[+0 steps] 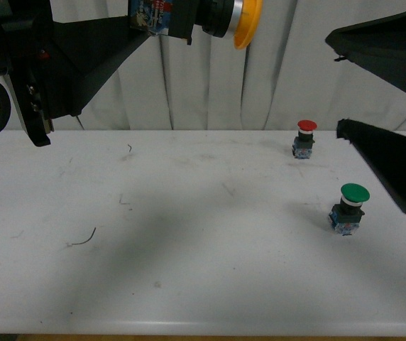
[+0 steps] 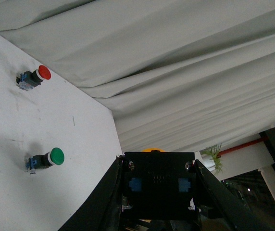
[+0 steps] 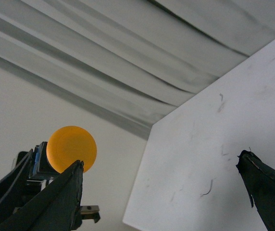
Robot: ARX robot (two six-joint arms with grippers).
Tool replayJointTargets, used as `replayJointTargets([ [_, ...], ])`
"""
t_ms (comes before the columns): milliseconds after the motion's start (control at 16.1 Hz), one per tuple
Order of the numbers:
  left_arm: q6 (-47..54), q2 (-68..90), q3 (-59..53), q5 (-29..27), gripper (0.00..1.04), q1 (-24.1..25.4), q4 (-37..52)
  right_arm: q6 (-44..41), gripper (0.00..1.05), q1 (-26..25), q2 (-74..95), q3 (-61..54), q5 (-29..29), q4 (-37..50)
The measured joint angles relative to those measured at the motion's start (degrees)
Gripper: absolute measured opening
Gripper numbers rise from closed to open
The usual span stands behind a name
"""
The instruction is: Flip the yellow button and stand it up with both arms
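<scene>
- Left claw (image 1: pixel 153 18): raised high over the table (image 1: pixel 189 249), jaws narrowed onto the body of the yellow button (image 1: pixel 214 18). The left wrist view shows its two fingers (image 2: pixel 113 192) pressed against opposite sides of the black block.
- Yellow button: held in the left claw, in the air and clear of the table. It lies sideways. The labelled contact block sits between the fingers, and the white collar and yellow cap stick out past the fingertips, facing the right claw. From the right wrist camera the cap (image 3: pixel 71 149) is seen face-on as a full round disc.
- Right claw (image 1: pixel 333 84): jaws wide and holding nothing. One finger is above and one below the gap, and the opening is turned toward the yellow cap. It sits lower than the left claw and apart from the cap, touching nothing.
- Red button (image 1: pixel 304 138): stands cap-up on the table, just left of the right claw's lower fingertip, toward the curtain (image 1: pixel 189 85).
- Green button (image 1: pixel 350 208): stands cap-up on the table, under the right claw's lower finger and near the red one.
- Thin curled scrap (image 1: pixel 82 238): lies on the table, well below the left claw.
</scene>
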Motion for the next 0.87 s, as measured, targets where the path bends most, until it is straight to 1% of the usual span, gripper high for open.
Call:
replayJointTargets([
  [187,0.0,0.31,0.0,0.22,0.36,0.0,0.02,6.88,0.97,2.4,2.4,4.07,-1.92,0.04],
  [312,0.0,0.39,0.0,0.42,0.36,0.33,-0.02,9.25,0.93,2.86,2.43,5.97,-3.17,0.26],
  [498,0.0,0.59,-0.02,0.44,0.36,0.48,0.17,12.26,0.77,3.85,4.0,8.35,-4.02,0.33],
  [623,0.0,0.66,-0.09,0.42,0.36,0.48,0.24,13.86,0.78,4.83,5.11,10.05,-3.85,0.17],
  [872,0.0,0.72,-0.15,0.39,0.36,0.48,0.26,15.15,0.77,5.92,5.7,11.98,-3.85,0.13],
])
